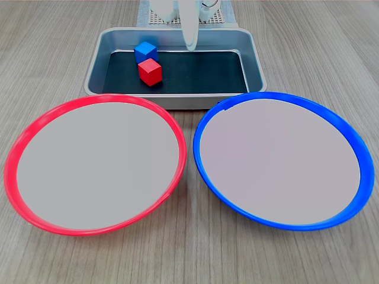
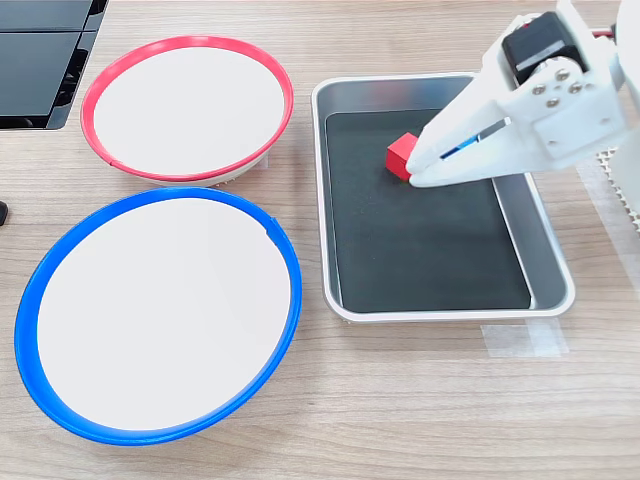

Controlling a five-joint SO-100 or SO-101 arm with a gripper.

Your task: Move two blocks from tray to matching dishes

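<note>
Blocks: red (image 1: 150, 72) touching blue (image 1: 145, 51), far left of tray (image 1: 254, 65) in first exterior view. Gripper (image 2: 425, 178) overhead, empty; opening cannot be told. Best approached from red's free sides, without nudging blue.

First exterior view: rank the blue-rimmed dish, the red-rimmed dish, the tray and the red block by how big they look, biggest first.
1. Blue-rimmed dish and red-rimmed dish: they look about alike, so I won't rank them.
2. Tray: it looks smaller, though it sits farther from the camera, so this is unsure.
3. Red block: clearly smallest.
</note>
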